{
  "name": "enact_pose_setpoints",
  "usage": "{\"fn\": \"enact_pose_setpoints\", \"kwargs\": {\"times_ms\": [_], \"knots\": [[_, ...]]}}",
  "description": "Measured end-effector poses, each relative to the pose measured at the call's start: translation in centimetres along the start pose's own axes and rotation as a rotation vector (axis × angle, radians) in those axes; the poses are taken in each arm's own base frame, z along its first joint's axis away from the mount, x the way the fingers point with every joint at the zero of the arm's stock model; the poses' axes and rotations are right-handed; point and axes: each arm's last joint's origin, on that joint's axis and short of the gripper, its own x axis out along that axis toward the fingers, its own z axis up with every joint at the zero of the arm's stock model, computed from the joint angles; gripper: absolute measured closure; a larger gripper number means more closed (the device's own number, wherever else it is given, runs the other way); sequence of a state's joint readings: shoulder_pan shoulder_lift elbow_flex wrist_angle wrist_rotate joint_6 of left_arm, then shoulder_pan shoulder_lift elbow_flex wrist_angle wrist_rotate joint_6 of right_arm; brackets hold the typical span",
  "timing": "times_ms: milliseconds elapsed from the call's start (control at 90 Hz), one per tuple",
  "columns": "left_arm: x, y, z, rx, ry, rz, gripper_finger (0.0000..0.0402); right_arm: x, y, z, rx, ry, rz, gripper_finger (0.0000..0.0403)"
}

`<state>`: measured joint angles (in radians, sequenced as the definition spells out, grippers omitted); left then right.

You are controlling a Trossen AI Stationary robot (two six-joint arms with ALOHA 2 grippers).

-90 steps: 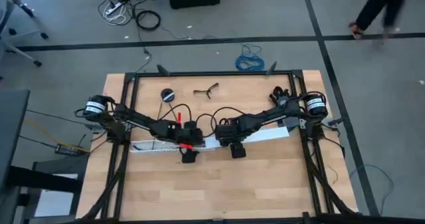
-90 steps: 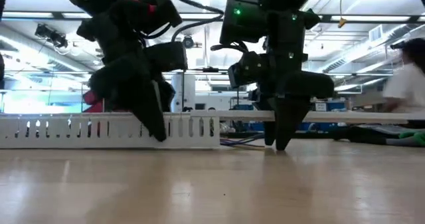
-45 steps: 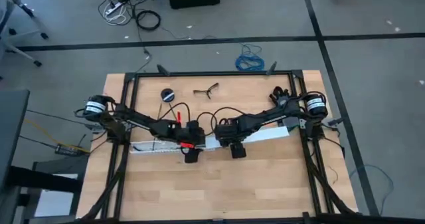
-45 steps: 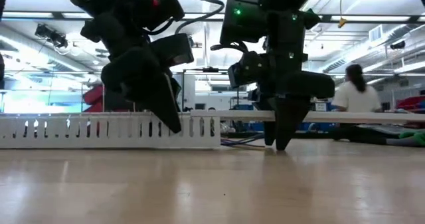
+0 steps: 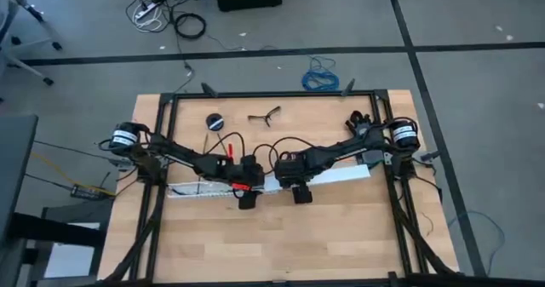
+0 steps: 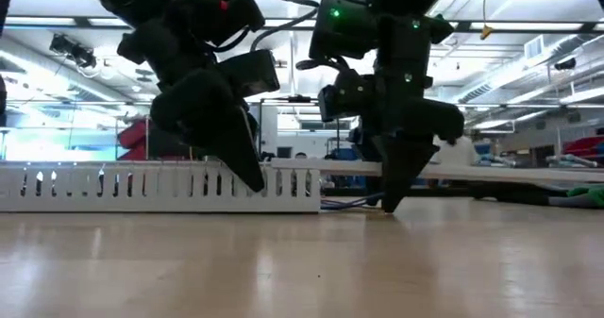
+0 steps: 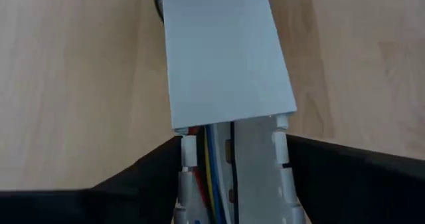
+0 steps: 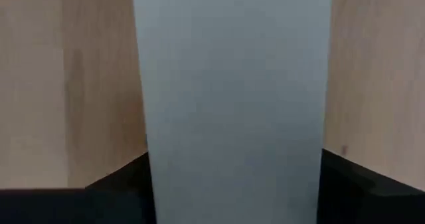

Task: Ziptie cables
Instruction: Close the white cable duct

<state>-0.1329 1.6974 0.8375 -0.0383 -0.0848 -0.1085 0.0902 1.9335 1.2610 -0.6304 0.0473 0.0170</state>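
High view shows both arms meeting over the middle of the counter (image 5: 341,227), where a white slotted cable duct (image 6: 142,186) lies lengthwise. Left gripper (image 5: 246,198) straddles the duct's open end, its jaws spread to either side. Inside the channel lie the cables (image 7: 212,164), running under a flat white cover (image 7: 226,58). Right gripper (image 5: 301,192) straddles that cover, jaws likewise wide apart. Cables also peek out beside the duct's end near counter level (image 6: 344,203).

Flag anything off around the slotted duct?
The flat cover sits only partway along the slotted duct: the left wrist view shows its end stopping short, with coloured cables exposed in the open channel. Nothing is spilled or broken.
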Motion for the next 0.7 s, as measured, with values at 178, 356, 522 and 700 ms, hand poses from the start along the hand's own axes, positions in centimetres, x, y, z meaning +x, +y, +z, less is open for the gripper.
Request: {"fn": "enact_pose_setpoints", "kwargs": {"times_ms": [178, 356, 522, 700], "knots": [[0.0, 0.0, 0.0, 0.000, 0.000, 0.010, 0.0167, 0.0, 0.0, 0.1, 0.017, -0.012, 0.002, 0.0122], [0.0, 0.0, 0.0, -0.006, 0.000, 0.015, 0.0167, 0.0, 0.1, 0.6, 0.019, -0.064, 0.026, 0.0117], [0.0, 0.0, 0.0, -0.024, -0.002, 0.017, 0.0167, -0.1, 0.1, 1.0, 0.022, -0.101, 0.029, 0.0122], [0.0, 0.0, 0.1, -0.028, -0.013, 0.016, 0.0167, -0.1, 0.1, 1.2, 0.023, -0.128, 0.029, 0.0145]]}}
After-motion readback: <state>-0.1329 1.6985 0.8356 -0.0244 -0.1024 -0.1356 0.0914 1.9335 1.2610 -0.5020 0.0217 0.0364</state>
